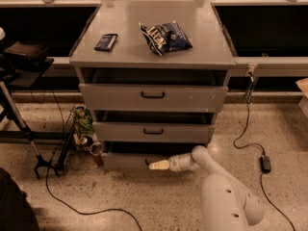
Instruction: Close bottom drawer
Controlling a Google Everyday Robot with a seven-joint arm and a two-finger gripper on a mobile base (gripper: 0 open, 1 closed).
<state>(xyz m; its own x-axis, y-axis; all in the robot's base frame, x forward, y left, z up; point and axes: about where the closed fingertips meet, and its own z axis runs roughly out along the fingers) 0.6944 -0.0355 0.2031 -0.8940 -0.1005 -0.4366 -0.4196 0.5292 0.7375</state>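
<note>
The grey cabinet [154,57] has three drawers. The bottom drawer [126,160] is the lowest one, pulled out a short way, with a low grey front panel. Its black handle is hidden behind my gripper [157,165]. The gripper's cream-coloured tip points left and rests against the front of the bottom drawer near its middle. My white arm [226,201] reaches in from the lower right. The middle drawer [153,131] and the top drawer [153,96] also stand slightly out.
A dark chip bag [165,36] and a small dark packet [106,42] lie on the cabinet top. A wire rack with cans [83,134] stands left of the cabinet. A tripod stand [21,124] is at far left. A black cable with adapter [265,162] runs on the floor at right.
</note>
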